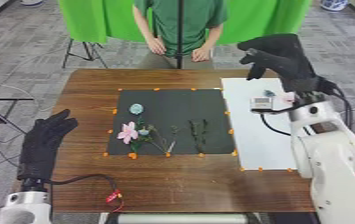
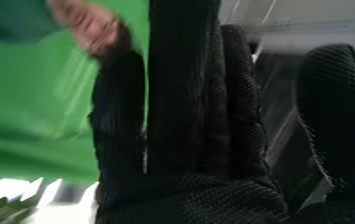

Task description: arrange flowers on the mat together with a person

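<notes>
The small blue flower [image 1: 269, 93] is seen at six o'clock from the black-gloved right hand [image 1: 282, 59]. Its fingers are bent at the knuckles, nothing grasped.

Brown wooden table [image 1: 200, 187]. A dark mat [image 1: 165, 107] lies from its centre toward 12 o'clock, with orange tabs [image 1: 133, 156] around its edges. A white sheet [image 1: 267, 150] lies just beside it, toward 2 o'clock. Toward 7 o'clock is a black cable [image 1: 93, 176] with red parts.

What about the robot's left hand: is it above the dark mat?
No, the left hand is at the left edge of the brown table, beside the dark mat.
</notes>
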You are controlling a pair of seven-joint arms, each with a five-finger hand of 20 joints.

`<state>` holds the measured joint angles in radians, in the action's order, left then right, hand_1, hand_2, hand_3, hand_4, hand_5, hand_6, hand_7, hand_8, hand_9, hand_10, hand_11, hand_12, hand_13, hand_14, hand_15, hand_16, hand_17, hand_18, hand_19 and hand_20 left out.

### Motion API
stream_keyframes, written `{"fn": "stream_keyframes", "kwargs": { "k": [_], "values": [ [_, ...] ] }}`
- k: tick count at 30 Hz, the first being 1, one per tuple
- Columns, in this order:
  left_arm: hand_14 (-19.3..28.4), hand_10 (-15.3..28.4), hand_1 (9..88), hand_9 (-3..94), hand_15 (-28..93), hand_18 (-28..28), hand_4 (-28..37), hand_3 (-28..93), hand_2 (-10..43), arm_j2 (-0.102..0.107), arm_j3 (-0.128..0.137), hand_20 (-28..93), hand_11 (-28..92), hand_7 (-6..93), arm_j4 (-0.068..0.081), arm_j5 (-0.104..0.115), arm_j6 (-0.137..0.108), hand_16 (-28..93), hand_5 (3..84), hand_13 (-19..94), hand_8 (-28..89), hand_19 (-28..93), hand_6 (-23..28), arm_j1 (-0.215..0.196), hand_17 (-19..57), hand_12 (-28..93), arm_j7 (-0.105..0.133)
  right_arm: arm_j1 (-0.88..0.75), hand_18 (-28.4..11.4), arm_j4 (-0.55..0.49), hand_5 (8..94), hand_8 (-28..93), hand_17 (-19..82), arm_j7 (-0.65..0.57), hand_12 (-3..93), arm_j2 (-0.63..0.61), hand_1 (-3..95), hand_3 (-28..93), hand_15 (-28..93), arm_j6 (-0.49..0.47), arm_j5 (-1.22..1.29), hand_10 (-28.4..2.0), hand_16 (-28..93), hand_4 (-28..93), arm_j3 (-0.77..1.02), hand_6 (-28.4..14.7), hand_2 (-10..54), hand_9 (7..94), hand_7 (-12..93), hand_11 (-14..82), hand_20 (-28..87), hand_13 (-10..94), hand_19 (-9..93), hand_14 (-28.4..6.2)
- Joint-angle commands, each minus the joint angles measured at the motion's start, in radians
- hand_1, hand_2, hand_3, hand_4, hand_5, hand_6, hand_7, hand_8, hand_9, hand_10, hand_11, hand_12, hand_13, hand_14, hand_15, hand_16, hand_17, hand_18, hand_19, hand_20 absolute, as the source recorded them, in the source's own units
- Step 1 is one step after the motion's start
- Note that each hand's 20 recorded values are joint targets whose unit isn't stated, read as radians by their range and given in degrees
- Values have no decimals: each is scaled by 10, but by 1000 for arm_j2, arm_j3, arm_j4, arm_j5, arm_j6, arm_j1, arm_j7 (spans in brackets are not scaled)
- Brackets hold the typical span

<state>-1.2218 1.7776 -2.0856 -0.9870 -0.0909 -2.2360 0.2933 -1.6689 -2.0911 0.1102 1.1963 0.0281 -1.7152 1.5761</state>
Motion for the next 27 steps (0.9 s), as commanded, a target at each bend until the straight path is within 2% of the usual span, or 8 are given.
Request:
{"fn": "stream_keyframes", "kwargs": {
  "k": [1,4,7,9,11,15,23,27],
  "values": [
    [177,137,170,466,132,143,-283,616,49,-2,-7,171,204,137,-9,-30,32,53,473,348,-54,83,37,-8,22,158,0,-417,-160,-12,595,-90,296,125,130,156,180,752,154,-34,562,-159,189,-156,58,-14,12,648,110,86,353,530,262,-153],
    [177,136,170,466,130,142,-283,616,49,4,-12,171,202,137,-13,-33,38,54,473,349,-55,82,37,-8,22,159,6,-469,-154,-18,483,-85,232,142,116,210,137,781,119,-135,584,-157,162,-162,71,-8,15,523,94,61,323,416,132,-146],
    [176,134,169,466,129,142,-283,618,49,7,-18,171,201,137,-15,-37,51,55,472,348,-56,82,36,-10,22,160,4,-503,-147,-5,405,-84,198,155,107,248,115,796,91,-157,558,-150,140,-171,67,-2,14,435,83,44,298,334,84,-132],
    [176,135,170,465,127,142,-283,617,50,11,-26,171,201,136,-12,-47,57,55,472,347,-56,81,36,-6,22,160,3,-522,-145,-1,394,-85,192,148,105,268,104,800,88,-172,562,-146,134,-173,68,-1,14,426,82,43,293,326,77,-128],
    [175,135,170,464,126,142,-283,617,50,7,-34,171,200,135,-11,-47,64,56,472,348,-56,80,36,-3,22,160,2,-528,-145,10,387,-85,190,162,104,293,95,801,87,-192,516,-145,130,-176,79,0,17,424,82,43,289,321,74,-128],
    [175,135,168,464,125,142,-283,619,49,10,-38,172,199,134,-7,-61,74,57,472,347,-55,80,36,1,22,160,-8,-533,-143,16,374,-86,187,176,101,316,74,796,88,-183,499,-143,121,-185,82,1,28,422,78,43,281,315,64,-125],
    [174,134,169,464,122,142,-283,618,49,11,-39,171,199,134,-5,-61,75,57,472,346,-55,78,36,15,22,160,-7,-526,-136,26,346,-88,183,184,98,330,51,791,83,-196,479,-137,108,-196,78,7,40,404,76,40,274,296,48,-122],
    [175,134,169,464,124,142,-283,619,48,0,-38,170,199,133,-7,-66,82,58,473,348,-55,76,37,15,23,160,-10,-520,-133,29,343,-89,182,195,97,348,49,792,84,-206,464,-136,106,-197,81,7,40,402,75,40,272,295,43,-122]
  ]
}}
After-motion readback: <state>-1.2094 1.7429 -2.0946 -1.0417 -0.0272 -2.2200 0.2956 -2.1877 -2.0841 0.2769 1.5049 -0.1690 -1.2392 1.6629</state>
